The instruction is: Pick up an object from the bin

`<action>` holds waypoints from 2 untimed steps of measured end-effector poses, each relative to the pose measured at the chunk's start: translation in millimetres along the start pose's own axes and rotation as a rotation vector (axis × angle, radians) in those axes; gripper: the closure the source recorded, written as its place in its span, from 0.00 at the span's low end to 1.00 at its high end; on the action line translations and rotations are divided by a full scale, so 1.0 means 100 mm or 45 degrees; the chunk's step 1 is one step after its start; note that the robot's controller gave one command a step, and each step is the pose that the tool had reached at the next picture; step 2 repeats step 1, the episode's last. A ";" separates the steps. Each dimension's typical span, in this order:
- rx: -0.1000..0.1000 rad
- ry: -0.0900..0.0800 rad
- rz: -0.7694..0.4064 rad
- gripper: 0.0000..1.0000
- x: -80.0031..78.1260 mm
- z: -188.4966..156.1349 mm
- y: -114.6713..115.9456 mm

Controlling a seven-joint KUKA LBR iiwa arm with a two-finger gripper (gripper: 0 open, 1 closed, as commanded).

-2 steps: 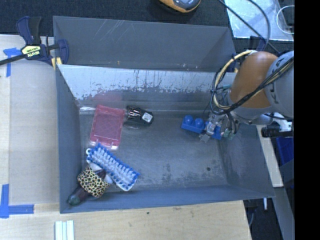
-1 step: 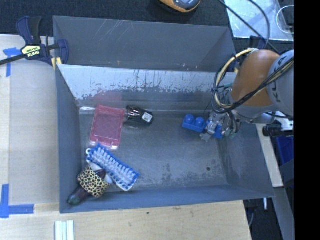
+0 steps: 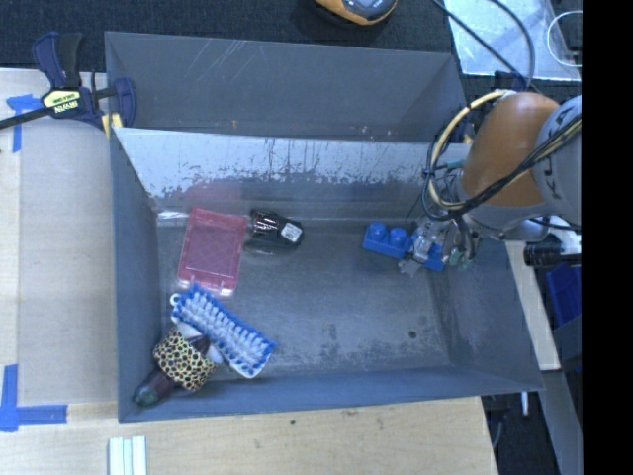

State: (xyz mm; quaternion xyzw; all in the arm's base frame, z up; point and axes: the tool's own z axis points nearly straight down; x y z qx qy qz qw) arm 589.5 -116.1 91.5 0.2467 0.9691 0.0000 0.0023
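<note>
Now | fingers at right end of blue brick | grip: cannot tell

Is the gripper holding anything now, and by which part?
It cannot be told. The gripper is at the right end of the blue plastic toy brick, but a grip is not visible.

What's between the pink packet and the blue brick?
In the camera view, a small black object with a white label lies there, nearer the pink packet; the rest toward the blue brick is bare bin floor.

Blue studded brick, right side
</note>
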 end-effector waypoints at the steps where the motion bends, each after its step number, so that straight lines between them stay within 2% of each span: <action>1: 0.001 0.002 0.000 1.00 0.00 -0.12 0.00; 2: 0.001 0.002 0.000 1.00 0.00 -0.12 0.00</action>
